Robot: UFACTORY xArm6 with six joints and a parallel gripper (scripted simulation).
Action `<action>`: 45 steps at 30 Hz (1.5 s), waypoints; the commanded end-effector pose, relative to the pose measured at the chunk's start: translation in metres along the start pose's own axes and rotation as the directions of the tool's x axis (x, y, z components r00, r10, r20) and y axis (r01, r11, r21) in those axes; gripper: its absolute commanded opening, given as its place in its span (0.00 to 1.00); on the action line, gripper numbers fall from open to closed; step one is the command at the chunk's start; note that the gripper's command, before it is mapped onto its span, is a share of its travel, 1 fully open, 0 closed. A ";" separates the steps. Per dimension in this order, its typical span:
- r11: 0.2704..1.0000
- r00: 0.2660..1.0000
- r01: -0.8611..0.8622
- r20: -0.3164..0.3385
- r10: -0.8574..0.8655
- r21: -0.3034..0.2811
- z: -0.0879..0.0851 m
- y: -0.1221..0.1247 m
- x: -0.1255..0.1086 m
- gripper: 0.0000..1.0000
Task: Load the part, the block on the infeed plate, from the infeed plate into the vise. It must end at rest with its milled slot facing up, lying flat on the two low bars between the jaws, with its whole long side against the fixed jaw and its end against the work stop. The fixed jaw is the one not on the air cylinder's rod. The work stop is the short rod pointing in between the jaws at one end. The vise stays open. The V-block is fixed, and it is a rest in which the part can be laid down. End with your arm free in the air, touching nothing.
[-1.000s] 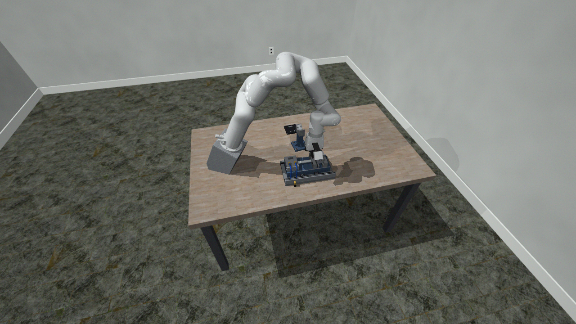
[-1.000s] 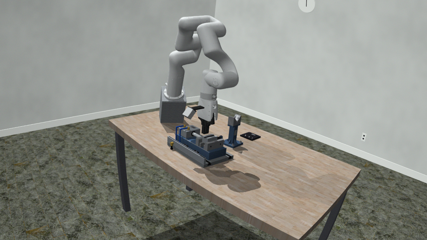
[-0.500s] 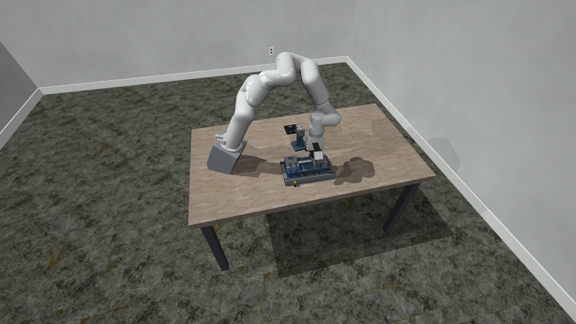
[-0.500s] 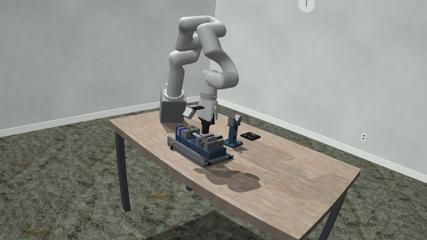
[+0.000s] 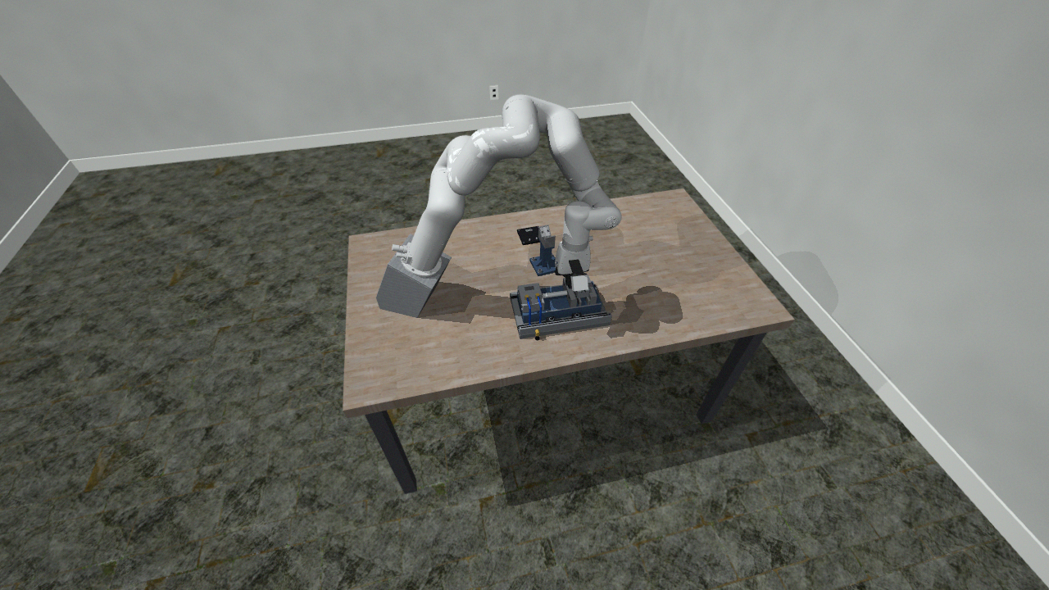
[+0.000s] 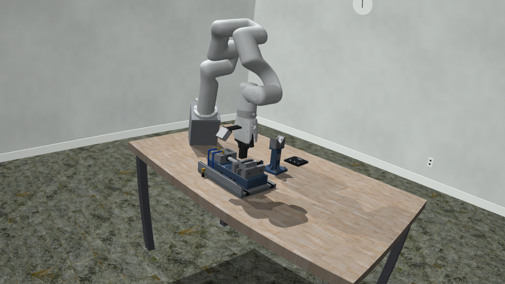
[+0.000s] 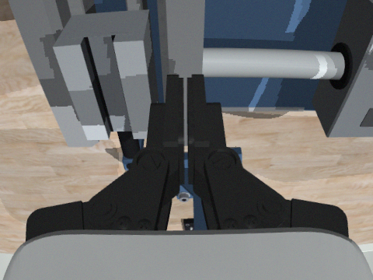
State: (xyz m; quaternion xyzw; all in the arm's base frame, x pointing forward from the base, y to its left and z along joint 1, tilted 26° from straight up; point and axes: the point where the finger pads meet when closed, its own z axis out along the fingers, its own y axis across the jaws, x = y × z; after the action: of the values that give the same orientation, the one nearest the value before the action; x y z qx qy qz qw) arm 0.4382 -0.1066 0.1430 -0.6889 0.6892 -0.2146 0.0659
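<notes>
The part [image 7: 132, 68] is a grey block with a dark slot facing up. In the wrist view it lies in the blue vise [image 5: 565, 316] [image 6: 227, 176] between the fixed jaw [image 7: 31, 31] on the left and the moving jaw [image 7: 182, 15]. It looks close against the fixed jaw; I cannot tell whether its end touches the work stop. My gripper [image 7: 185, 98] [image 6: 242, 155] [image 5: 568, 274] is shut and empty. It hangs low over the vise, with its fingertips at the near end of the moving jaw, to the right of the part. The cylinder rod [image 7: 264, 64] runs to the right.
The blue V-block [image 5: 544, 252] [image 6: 276, 155] stands just behind the vise. The dark infeed plate [image 5: 526, 234] [image 6: 296, 161] lies beyond it, with nothing on it. The arm's grey base block [image 5: 406, 289] [image 6: 204, 128] sits at the table's side edge.
</notes>
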 end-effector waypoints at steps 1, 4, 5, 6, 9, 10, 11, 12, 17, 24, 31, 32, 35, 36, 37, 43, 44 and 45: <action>1.000 1.000 0.000 0.000 0.000 0.003 -0.001 -0.001 0.000 0.00; 1.000 1.000 0.000 0.000 0.000 0.003 -0.001 -0.001 0.000 0.00; 1.000 1.000 0.000 0.000 0.000 0.003 -0.001 -0.001 0.000 0.00; 1.000 1.000 0.000 0.000 0.000 0.003 0.000 -0.001 0.000 0.00; 1.000 1.000 0.000 0.000 0.000 0.003 0.000 -0.001 0.000 0.00; 1.000 1.000 0.000 0.000 0.000 0.003 0.000 -0.001 0.000 0.00; 1.000 1.000 0.000 0.000 0.000 0.003 0.000 -0.001 0.000 0.00; 1.000 1.000 0.000 0.000 0.000 0.003 0.001 -0.001 0.000 0.00; 1.000 1.000 0.000 0.000 0.000 0.003 0.002 -0.001 0.000 0.00; 1.000 1.000 0.000 0.000 0.000 0.003 0.003 -0.001 0.000 0.00; 1.000 1.000 0.000 0.000 0.000 0.003 0.006 -0.001 0.000 0.00; 1.000 1.000 0.000 0.000 0.000 0.003 0.006 -0.001 0.000 0.00; 1.000 1.000 0.000 0.000 0.000 0.003 0.006 -0.001 0.000 0.00; 1.000 1.000 0.000 0.000 0.000 0.003 0.006 -0.001 0.000 0.00; 1.000 1.000 0.000 0.000 0.000 0.003 0.007 -0.001 0.000 0.00; 1.000 1.000 0.000 0.000 0.000 0.003 0.008 -0.001 0.000 0.00; 1.000 1.000 0.000 0.000 0.000 0.003 0.008 -0.001 0.000 0.00; 1.000 1.000 0.000 0.000 0.000 0.003 0.008 -0.001 0.000 0.00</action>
State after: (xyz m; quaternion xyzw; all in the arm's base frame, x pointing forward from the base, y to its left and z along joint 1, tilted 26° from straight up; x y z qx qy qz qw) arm 0.4416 -0.1084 0.1350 -0.6889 0.6892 -0.2146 0.0659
